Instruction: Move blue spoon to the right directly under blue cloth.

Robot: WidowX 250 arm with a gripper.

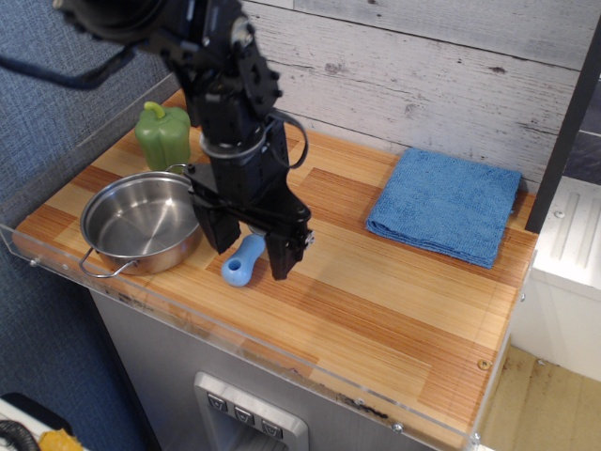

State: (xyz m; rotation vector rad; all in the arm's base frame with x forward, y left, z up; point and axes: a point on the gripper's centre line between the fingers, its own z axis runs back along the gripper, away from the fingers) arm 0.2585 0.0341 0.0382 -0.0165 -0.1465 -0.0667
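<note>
The gripper [250,252] is lowered over the spoon [240,262] with its jaws spread to either side of the chunky light-blue plastic handle, apparently so that a grasp can be made; nothing is clamped yet. The spoon lies on the striped wooden table [376,301], just beside the shiny steel pot [141,222], its bowl hidden. The fuzzy, folded cloth [445,203] is well apart, at the right rear.

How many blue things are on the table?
2. The blue spoon lies near the front edge, between the tool's open fingers, its bowl hidden. The blue cloth sits at the back right. Nothing else blue shows.
</note>
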